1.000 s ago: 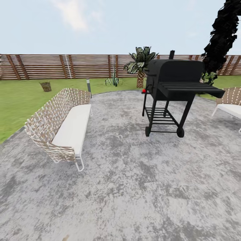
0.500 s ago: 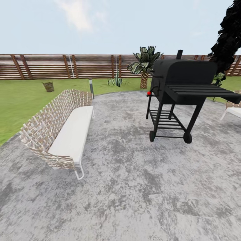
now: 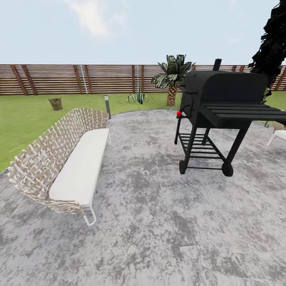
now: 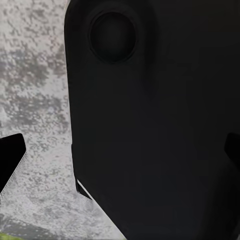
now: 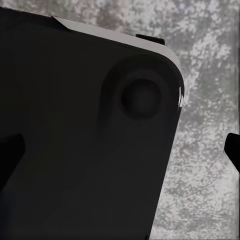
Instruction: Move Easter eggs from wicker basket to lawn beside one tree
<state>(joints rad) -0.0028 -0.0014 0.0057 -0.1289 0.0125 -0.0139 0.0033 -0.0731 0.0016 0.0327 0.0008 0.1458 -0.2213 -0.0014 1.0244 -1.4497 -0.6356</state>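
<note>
Head view: grey patio (image 3: 159,222) fills the foreground, lawn (image 3: 24,119) and fence (image 3: 59,78) lie behind, a wicker bench (image 3: 59,159) stands left and a black grill (image 3: 222,107) right. Far off on the lawn near the fence sits the small basket (image 3: 55,103). Each wrist view gives dark robot body over paving, with fingertips (image 4: 11,160) (image 5: 233,149) at the edges, so I cannot tell either hand's state

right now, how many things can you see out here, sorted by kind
Wicker furniture: 2, the wicker bench and a wicker chair cut by the frame edge
Grills: 1, the black grill
Baskets: 1, the wicker basket on the lawn
Plants: 3, the palm, the spiky plant, the black-leaved tree
Lamp posts: 1, the lamp post
Total: 8
</note>
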